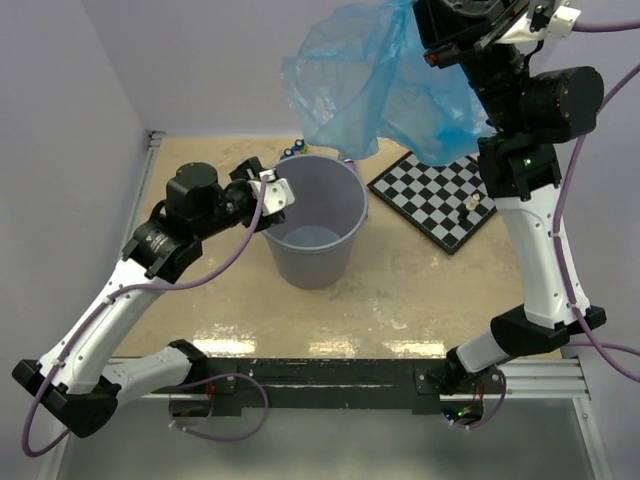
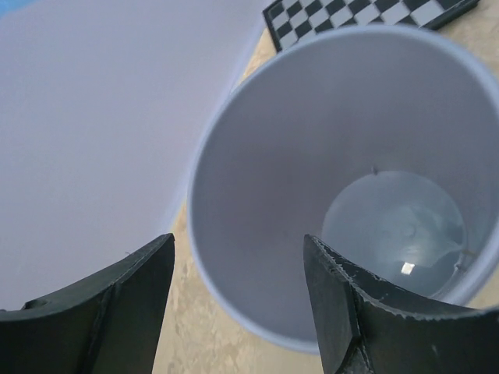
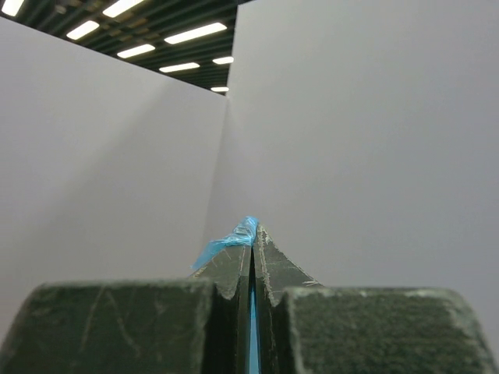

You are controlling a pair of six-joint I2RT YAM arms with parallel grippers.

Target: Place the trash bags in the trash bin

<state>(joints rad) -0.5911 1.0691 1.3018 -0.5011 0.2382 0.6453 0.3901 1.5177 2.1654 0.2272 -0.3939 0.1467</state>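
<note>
The trash bags (image 1: 375, 80) hang as one wide, floppy blue sheet high above the table, its lower corner just over the far rim of the trash bin (image 1: 315, 215). My right gripper (image 1: 440, 40) is raised at the top of the overhead view. In the right wrist view it (image 3: 253, 234) is shut on a pinch of blue film (image 3: 230, 241). The grey bin (image 2: 312, 156) stands upright with nothing inside. My left gripper (image 2: 238, 241) is open at the bin's left rim, one finger outside and one over the inside. It (image 1: 272, 195) holds nothing.
A chessboard (image 1: 435, 195) lies to the right of the bin, with a small piece (image 1: 468, 210) on it. Small blue and yellow items (image 1: 295, 152) sit just behind the bin. Pale walls close in the back and left.
</note>
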